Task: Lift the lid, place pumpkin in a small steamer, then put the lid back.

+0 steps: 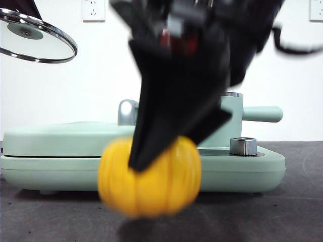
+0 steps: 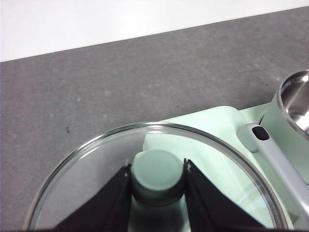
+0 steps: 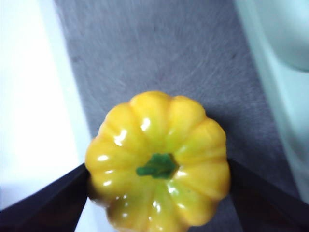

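Observation:
My right gripper (image 1: pixel 166 146) is shut on the yellow-orange pumpkin (image 1: pixel 151 179), one jaw on each side, and holds it just above the dark table in front of the griddle unit. The right wrist view shows the pumpkin (image 3: pixel 159 159) from above, green stem up, between that gripper's (image 3: pixel 159 186) jaws. My left gripper (image 2: pixel 157 181) is shut on the mint-green knob of the glass lid (image 2: pixel 91 188) and holds the lid (image 1: pixel 35 38) high at the left. The small steamer (image 1: pixel 229 126) stands uncovered behind the right arm, its handle pointing right. Its steel rim shows in the left wrist view (image 2: pixel 295 99).
The wide mint-green griddle unit (image 1: pixel 50 146) spans the table behind the pumpkin, with a chrome handle (image 1: pixel 126 112) and a chrome knob (image 1: pixel 243 146). Its edge shows in the right wrist view (image 3: pixel 285 72). Wall sockets sit on the white wall behind.

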